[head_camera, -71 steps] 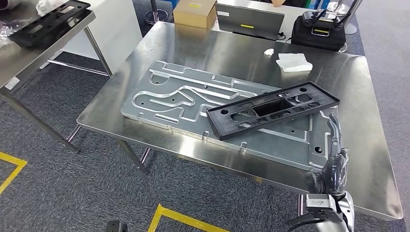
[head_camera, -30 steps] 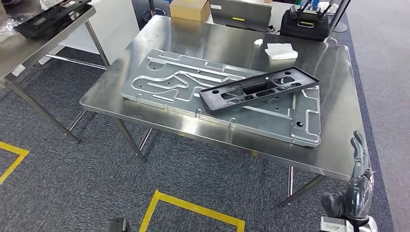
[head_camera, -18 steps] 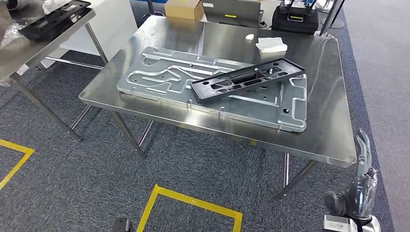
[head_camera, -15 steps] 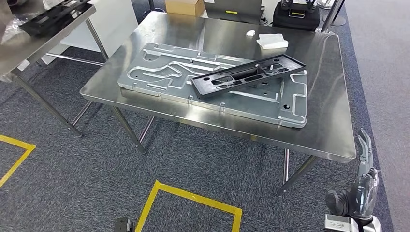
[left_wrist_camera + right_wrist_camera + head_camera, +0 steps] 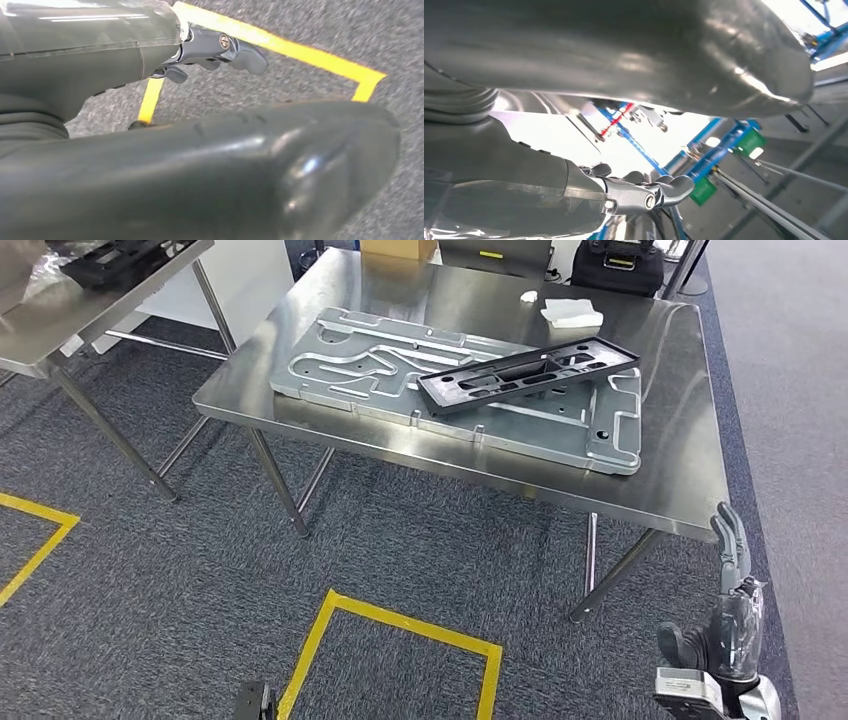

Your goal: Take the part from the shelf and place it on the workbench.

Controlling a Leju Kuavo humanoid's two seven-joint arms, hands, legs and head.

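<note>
The long black plastic part (image 5: 530,373) lies at a slant across the grey machined metal plate (image 5: 350,355) on the steel workbench (image 5: 680,480). My right hand (image 5: 735,590) hangs low by the workbench's near right corner, off the table, fingers stretched upward and holding nothing. The right wrist view shows its fingers (image 5: 649,192) against bright ceiling lights. In the left wrist view my left hand (image 5: 215,50) hangs over grey carpet with nothing in it, its fingers loosely bent and apart from the thick thumb.
A second steel table (image 5: 60,320) at the far left carries another black part (image 5: 110,260). At the workbench's far edge lie a white cloth (image 5: 572,312), a cardboard box (image 5: 400,248) and a black case (image 5: 625,260). Yellow tape lines (image 5: 400,625) mark the carpet.
The camera has pulled back, so the workbench sits farther away. My right hand is still low by the table's near right corner. The part stays on the plate.
</note>
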